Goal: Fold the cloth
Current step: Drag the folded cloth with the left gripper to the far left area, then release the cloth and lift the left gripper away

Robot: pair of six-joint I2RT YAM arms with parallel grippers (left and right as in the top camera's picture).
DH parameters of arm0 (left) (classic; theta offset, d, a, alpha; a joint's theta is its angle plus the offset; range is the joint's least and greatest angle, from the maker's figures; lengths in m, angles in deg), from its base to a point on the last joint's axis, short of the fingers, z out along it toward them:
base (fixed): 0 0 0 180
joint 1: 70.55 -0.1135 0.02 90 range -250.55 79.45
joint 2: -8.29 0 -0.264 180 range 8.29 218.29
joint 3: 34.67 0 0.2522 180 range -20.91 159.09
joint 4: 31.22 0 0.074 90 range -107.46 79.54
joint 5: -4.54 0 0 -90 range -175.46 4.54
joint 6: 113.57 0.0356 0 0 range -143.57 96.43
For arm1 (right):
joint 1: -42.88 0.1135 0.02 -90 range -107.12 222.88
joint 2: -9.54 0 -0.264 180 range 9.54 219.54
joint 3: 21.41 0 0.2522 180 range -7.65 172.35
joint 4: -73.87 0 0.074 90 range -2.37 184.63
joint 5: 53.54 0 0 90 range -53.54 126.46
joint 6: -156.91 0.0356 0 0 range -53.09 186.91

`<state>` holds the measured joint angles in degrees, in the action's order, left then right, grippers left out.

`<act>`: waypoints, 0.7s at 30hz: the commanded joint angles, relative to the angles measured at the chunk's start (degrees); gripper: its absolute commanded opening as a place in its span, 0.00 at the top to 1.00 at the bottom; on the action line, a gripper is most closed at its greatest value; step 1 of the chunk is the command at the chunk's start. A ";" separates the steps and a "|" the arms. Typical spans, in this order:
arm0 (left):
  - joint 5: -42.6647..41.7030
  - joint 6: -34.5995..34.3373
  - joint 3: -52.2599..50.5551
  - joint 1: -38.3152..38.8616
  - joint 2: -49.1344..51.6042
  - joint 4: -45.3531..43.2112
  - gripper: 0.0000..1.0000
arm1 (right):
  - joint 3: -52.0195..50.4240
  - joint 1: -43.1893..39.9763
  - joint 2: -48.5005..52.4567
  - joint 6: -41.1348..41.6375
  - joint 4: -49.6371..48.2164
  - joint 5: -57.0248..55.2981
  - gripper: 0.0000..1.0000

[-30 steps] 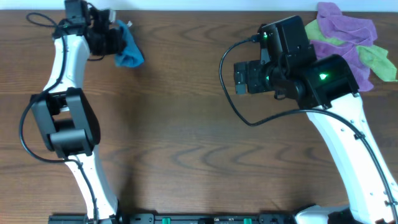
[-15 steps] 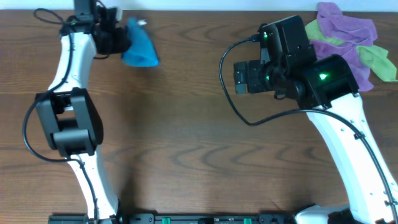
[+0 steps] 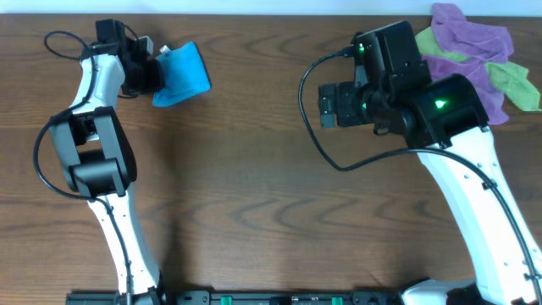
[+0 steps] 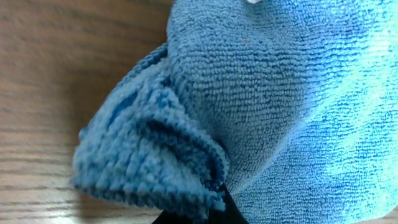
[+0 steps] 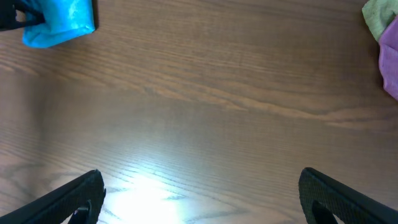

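Counts: one blue cloth, two arms, two claws, one heap of spare cloths at the far right corner of the counter. The heap mixes purple cloths and green cloths; at least two patches of each colour show, but the exact number cannot be told because they overlap.

The cloth is at the far left of the counter, near the back edge and well apart from the heap. It is bright sky blue, mostly smooth and bunched only at the claw, and fans out to the right from the pinch point. In the left wrist view the cloth fills most of the frame. Its looped terry texture is clear, and a thick rolled fold at lower left is gathered against a dark finger tip at the bottom edge. A white scrap, likely the tag, sits at the top edge (barely in frame). Whether the cloth touches the wood cannot be told.

The left claw is clamped on the cloth's left end.

The right claw is over bare wood right of centre. In its own view the right claw has its jaws wide apart, with the cloth far off at upper left.
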<state>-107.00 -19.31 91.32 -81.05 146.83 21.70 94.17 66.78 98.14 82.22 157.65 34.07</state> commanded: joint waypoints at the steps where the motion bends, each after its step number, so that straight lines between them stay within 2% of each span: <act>1: 3.41 2.25 0.79 -0.20 0.22 -0.96 0.94 | -0.20 -0.20 -0.59 0.50 0.07 -0.57 0.01; 9: 6.71 4.74 0.79 -0.20 0.22 -7.08 0.94 | -0.20 -0.09 -0.59 0.52 0.07 -0.57 0.01; 19: 3.87 4.92 0.81 -0.20 0.20 -9.88 0.93 | -0.20 1.75 -0.59 0.52 0.07 -0.59 0.01; 20: 3.58 4.35 0.90 -0.20 0.20 -9.86 0.85 | -0.20 1.81 -0.59 0.52 0.09 -0.59 0.01; 21: 3.58 3.34 1.03 -0.20 0.20 -9.86 0.35 | -0.20 1.92 -0.59 0.52 0.09 -0.59 0.01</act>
<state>-102.14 -15.45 91.32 -81.01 146.83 12.04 94.17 68.03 98.14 82.22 157.65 34.07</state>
